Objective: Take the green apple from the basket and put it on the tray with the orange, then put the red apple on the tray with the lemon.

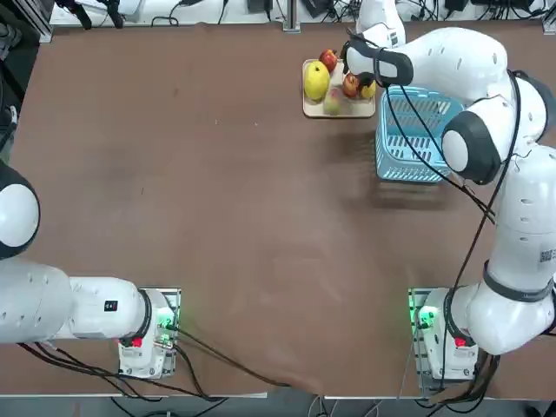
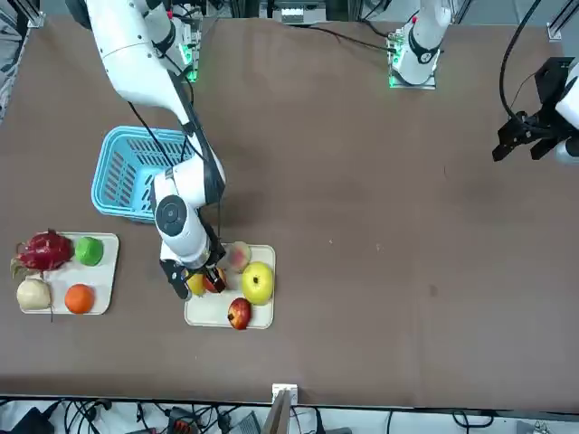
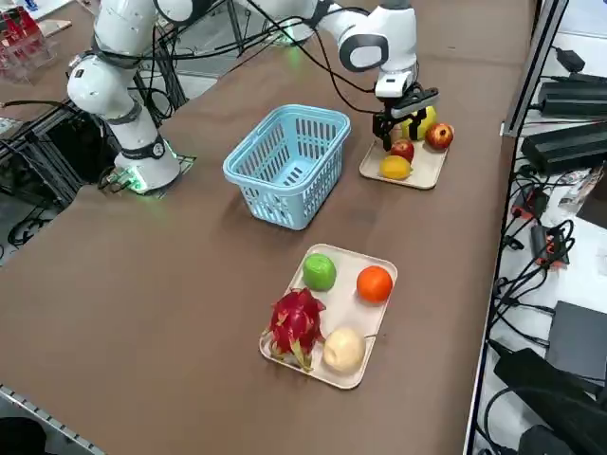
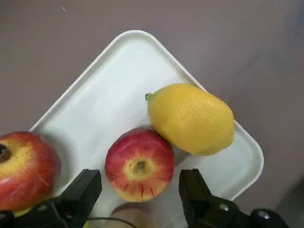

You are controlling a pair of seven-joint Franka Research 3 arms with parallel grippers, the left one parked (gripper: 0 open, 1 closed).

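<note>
Currently, the right gripper is being positioned low over the tray with the lemon, at the far side of the table. Its fingers are being held wide apart, with the red apple being framed between them; a gap is being left on both sides of the fruit, so nothing is being clamped. The red apple is being supported by the tray, right beside the lemon. The same tray is being shared by another red apple, a large yellow apple and a pinkish-yellow fruit.

Nearer the robot's bases, the light blue basket is being seen upright on the table, apart from both trays. Farther to the robot's right, the green apple is being carried by the tray with the orange. It is being flanked there by the orange on one side and a spiky magenta fruit on the other, while a pale beige round fruit is being borne near the magenta one. From overhead, this tray is being hidden by the working arm.
</note>
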